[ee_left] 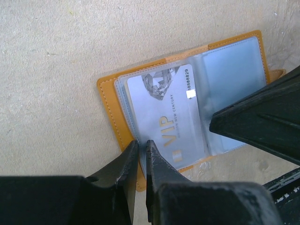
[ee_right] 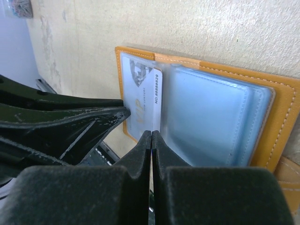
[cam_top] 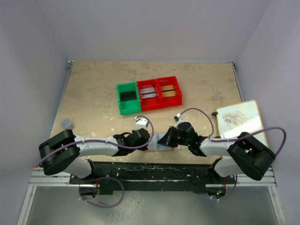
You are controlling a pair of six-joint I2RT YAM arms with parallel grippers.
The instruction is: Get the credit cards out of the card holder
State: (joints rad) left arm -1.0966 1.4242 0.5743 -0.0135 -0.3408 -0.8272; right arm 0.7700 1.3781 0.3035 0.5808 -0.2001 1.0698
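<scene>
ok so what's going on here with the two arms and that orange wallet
Both arms are working on the open card holder at the near edge of the table. The left hand is pinched on its outer edge, right beside a silver VIP card that sits in a pocket there. The right hand, shut, has its tips at the near edge by the fold. Two cards already lie in the red bins.

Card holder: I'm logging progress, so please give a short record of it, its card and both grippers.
holder: open, flat on table
card: pale, marked VIP, in the pocket by the left gripper
other pocket: looks empty
left gripper: almost shut at card's corner, seems to pinch it
right gripper: shut, tips over holder's middle
</scene>
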